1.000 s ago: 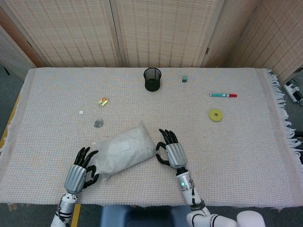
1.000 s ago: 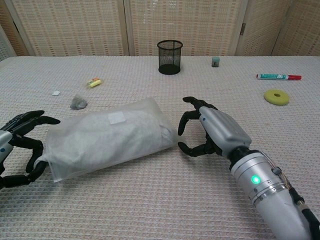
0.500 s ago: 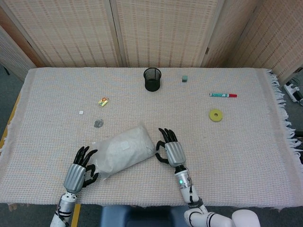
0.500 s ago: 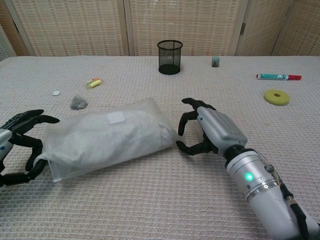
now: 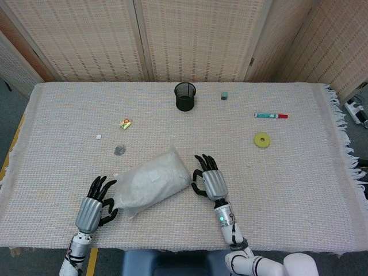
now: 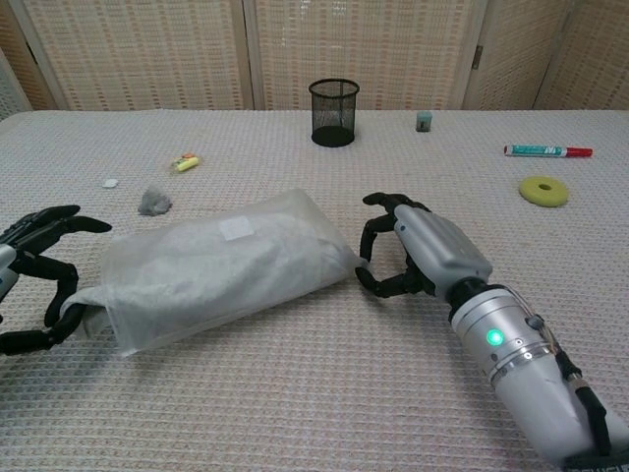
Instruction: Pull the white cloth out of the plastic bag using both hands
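The clear plastic bag [image 5: 154,184] [image 6: 221,265] lies slantwise on the near table with the white cloth [image 6: 246,258] bundled inside. My left hand [image 5: 94,207] [image 6: 37,270] is at the bag's lower left mouth. Its thumb and one finger pinch a white end there that looks like the cloth, and its other fingers are spread. At the bag's right end, my right hand [image 5: 209,183] [image 6: 418,254] curls its fingers and thumb around the tip of the bag and holds it.
A black mesh cup [image 5: 184,96] stands at the back centre, with a small grey-green block [image 5: 224,96] to its right. A marker [image 5: 271,115] and a yellow ring [image 5: 262,140] lie at the right. A yellow wrapper [image 5: 125,123], a white chip [image 5: 98,137] and a grey scrap [image 5: 119,150] lie at the left.
The bag's body has slid a little to the right along with my right hand. My left hand has drawn back slightly to the left, and the bag's left end has moved away from it, baring more of the white end it pinches.
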Motion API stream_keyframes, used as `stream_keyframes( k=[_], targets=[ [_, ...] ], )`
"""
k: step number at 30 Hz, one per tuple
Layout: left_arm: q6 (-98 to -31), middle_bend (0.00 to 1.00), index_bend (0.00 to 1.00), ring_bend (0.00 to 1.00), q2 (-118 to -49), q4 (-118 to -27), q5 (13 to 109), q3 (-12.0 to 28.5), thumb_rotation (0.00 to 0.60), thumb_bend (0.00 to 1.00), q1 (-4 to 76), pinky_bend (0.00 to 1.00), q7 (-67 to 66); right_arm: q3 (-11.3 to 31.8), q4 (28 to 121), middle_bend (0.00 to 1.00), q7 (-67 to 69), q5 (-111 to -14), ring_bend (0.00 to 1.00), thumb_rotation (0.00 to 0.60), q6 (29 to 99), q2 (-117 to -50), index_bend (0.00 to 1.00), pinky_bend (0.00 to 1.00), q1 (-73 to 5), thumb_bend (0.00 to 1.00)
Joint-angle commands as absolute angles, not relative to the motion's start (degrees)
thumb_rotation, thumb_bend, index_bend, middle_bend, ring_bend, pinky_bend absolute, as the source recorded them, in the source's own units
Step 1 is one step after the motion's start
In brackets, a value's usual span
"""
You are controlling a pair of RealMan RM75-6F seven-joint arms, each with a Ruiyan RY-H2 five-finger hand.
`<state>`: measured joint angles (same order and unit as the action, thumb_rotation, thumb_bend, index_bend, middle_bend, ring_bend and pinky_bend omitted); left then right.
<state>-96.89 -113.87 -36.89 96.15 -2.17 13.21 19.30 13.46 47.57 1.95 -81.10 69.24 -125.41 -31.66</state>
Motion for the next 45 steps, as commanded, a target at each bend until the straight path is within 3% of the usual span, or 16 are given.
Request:
stream_keyframes(
  k=[1,16,21,24,26,28,30,32,33,38,41,45],
  targets=[
    [-97.06,0.21,0.80,0.00,-113.11,-36.10,95.63,-1.25,0.512,0.58,13.70,0.00,19.33,13.29,48.98,0.09,0.91,-81.03,0.00,0.600,69.62,-123.42,0.64,0.00,-31.16,0.58],
    [-94.71,0.21,0.80,0.00,-105.35,-27.87,88.23,5.40,0.513,0.58,14.06,0.00,26.55,13.72,55.89,0.10,-0.29,-79.02,0.00,0.600,74.48,-106.17,0.65,0.00,-24.47,0.59],
    [-94.37,0.21,0.80,0.00,-104.49,-27.02,87.42,5.40,0.512,0.58,12.95,0.00,29.07,13.51,55.44,0.10,2.15,-77.85,0.00,0.600,74.54,-102.82,0.65,0.00,-22.47,0.59],
    [-94.37,0.18,0.68,0.00,-104.14,-27.95,88.13,4.47,0.510,0.50,12.76,0.00,28.84,13.19,55.54,0.10,3.61,-77.63,0.00,0.600,74.53,-101.65,0.65,0.00,-21.71,0.59],
    [-92.82,0.13,0.44,0.00,-102.86,-30.93,88.71,3.29,0.512,0.34,12.55,0.00,28.86,12.32,56.30,0.09,4.26,-78.04,0.00,0.600,74.50,-100.43,0.57,0.00,-21.04,0.57],
    [-92.41,0.09,0.21,0.00,-101.05,-34.98,88.84,3.10,0.514,0.23,12.61,0.00,27.96,11.78,57.48,0.05,4.59,-78.67,0.00,0.600,75.58,-99.07,0.41,0.00,-20.26,0.52],
    [-92.14,0.06,0.09,0.00,-98.62,-39.68,88.82,3.11,0.515,0.18,12.65,0.00,25.50,11.31,59.25,0.01,4.53,-79.16,0.00,0.600,76.85,-97.30,0.23,0.00,-19.27,0.46],
    [-91.15,0.03,0.04,0.00,-94.68,-46.90,88.65,2.77,0.516,0.16,12.30,0.00,23.48,10.47,63.15,0.00,3.28,-79.65,0.00,0.600,78.02,-93.94,0.04,0.00,-17.80,0.38],
    [-90.89,0.02,0.02,0.00,-92.64,-50.52,88.78,2.47,0.516,0.14,12.11,0.00,22.35,9.97,65.35,0.00,2.04,-80.02,0.00,0.600,78.71,-92.26,0.01,0.00,-17.10,0.34],
    [-87.31,0.00,0.00,0.00,-79.13,-73.11,89.47,-0.69,0.511,0.10,11.16,0.00,15.16,6.29,79.07,0.00,-8.04,-83.79,0.00,0.600,84.56,-83.45,0.00,0.00,-12.85,0.17],
    [-84.72,0.00,0.04,0.00,-69.81,-86.16,88.76,-3.24,0.512,0.10,10.08,0.00,6.18,3.47,87.37,0.00,-18.56,-86.07,0.00,0.600,88.51,-78.59,0.00,0.00,-9.67,0.16],
    [-85.17,0.01,0.12,0.00,-63.97,-94.15,86.79,-4.11,0.513,0.11,8.10,0.00,0.20,0.65,92.83,0.00,-24.95,-88.23,0.00,0.600,91.34,-75.79,0.00,0.00,-6.72,0.16]
  ],
)
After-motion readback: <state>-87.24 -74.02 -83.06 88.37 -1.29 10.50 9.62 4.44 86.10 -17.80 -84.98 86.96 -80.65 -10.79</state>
